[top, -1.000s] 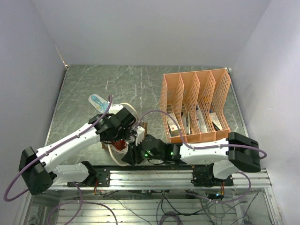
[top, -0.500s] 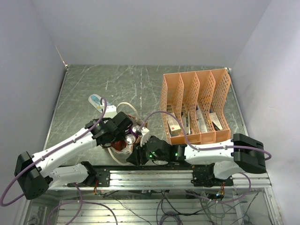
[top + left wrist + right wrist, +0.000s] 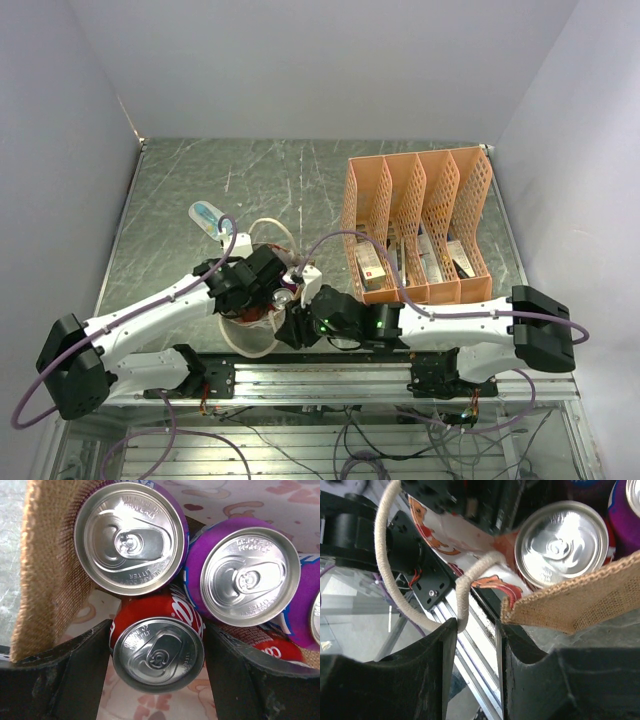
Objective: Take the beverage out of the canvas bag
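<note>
The left gripper stands wide, its black fingers close against a red aluminium drink can with a silver top; whether they clamp it cannot be told. The can stands upright inside the coarse-woven tan canvas bag, beside two purple cans. The right gripper is narrowly parted, and the bag's cream rope handle dips between its fingers.
</note>
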You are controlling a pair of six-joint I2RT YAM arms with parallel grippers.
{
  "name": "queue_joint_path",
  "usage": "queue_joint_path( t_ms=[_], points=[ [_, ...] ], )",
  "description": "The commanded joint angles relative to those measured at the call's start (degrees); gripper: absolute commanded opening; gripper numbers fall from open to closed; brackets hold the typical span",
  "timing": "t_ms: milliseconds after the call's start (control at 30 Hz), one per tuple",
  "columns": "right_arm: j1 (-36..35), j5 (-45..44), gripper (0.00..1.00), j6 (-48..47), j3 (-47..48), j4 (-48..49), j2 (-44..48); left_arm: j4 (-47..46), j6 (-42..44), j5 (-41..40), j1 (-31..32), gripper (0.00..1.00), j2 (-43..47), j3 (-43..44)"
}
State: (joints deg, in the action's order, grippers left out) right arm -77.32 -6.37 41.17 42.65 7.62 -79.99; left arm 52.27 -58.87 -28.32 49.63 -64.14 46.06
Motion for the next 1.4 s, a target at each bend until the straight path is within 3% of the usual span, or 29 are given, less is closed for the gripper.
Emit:
queue_joint_path(
  t_ms=[0,200,467,567,700,967,1200,1367],
  points=[
    [0.33,-4.28,0.36,-1.66,4.52,-6.25,2.61,-1.14,-2.72,0.09,0.24,0.79,-2.15,-3.01],
    [0.32,-8.15,0.37,-3.81,8.79,-12.47,4.80,-4.54,-2.83,1.12,0.28,0.79,-3.19,-5.56],
    [0.41,-20.36,0.49,-4.69,9.98,-28.93,12.34,-3.55,-2.48,-0.31,0.27,0.58,0.29,-5.63],
    [0.46,-24.76,0.64,-5.15,8.61,-33.02,17.58,-2.78,-2.30,-0.55,0.25,0.50,0.68,-4.68],
    [0.42,-28.54,0.98,-5.00,4.82,-34.52,23.55,-2.66,-0.70,-1.04,0.29,0.37,1.53,-2.72],
    [0.45,-37.10,1.00,1.93,1.08,-41.10,24.21,-0.71,4.31,-1.11,0.26,0.20,1.19,3.43],
    [0.48,-42.18,1.00,1.90,-0.03,-43.17,21.69,1.37,6.85,-1.48,0.26,0.07,1.78,8.55],
    [0.74,-41.81,1.00,-0.34,-1.61,-40.46,22.51,4.68,8.65,-2.08,0.22,0.07,1.50,14.88]
  ],
)
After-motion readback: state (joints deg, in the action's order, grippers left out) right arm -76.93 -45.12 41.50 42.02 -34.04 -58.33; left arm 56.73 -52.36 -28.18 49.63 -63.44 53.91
